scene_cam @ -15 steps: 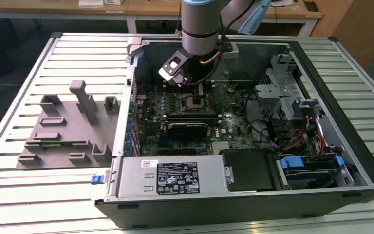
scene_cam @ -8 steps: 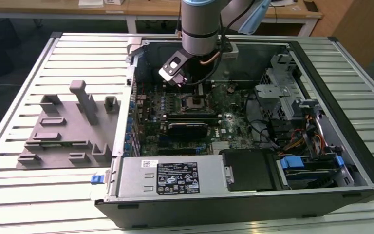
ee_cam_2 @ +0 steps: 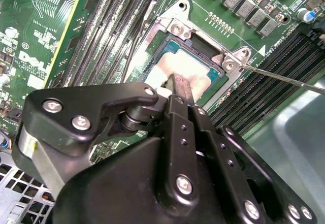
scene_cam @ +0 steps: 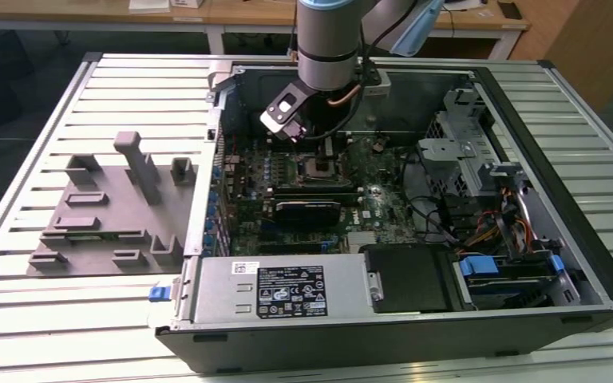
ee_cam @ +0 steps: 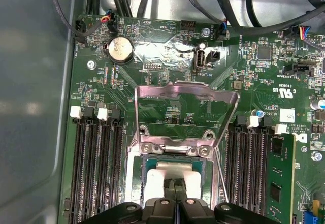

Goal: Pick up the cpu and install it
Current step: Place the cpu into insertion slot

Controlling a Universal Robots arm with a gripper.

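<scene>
cpu (ee_cam_2: 195, 65) lies flat inside the socket (ee_cam_2: 175, 28), silver top up, its edges parallel to the socket's sides. My hand (ee_cam_2: 180, 84) is directly over the socket's middle, both fingers pressed together into one narrow tip with nothing pinched between them. The tip points straight down at the centre of the chip's top. I cannot tell whether it is touching or just clear. Key relation: the chip is straight below the hand along the line of the fingers, with no sideways offset from the socket that I can see in either wrist view. The chip is near enough square that no long axis matters. The load plate (ee_cam: 187, 88) is hinged open and leans back from the socket toward the coin cell (ee_cam: 121, 49), so the chip is not yet clamped. The thin lever rod (ee_cam_2: 284, 79) sticks out beside the socket. Memory slots (ee_cam: 96, 163) run along both sides of the socket. The grey fixture tray (scene_cam: 104, 215) sits on the slatted worktop (scene_cam: 29, 319), well apart from the socket, outside the computer case (scene_cam: 392, 335) on the exterior view's left. Judgement: placement looks done.
</scene>
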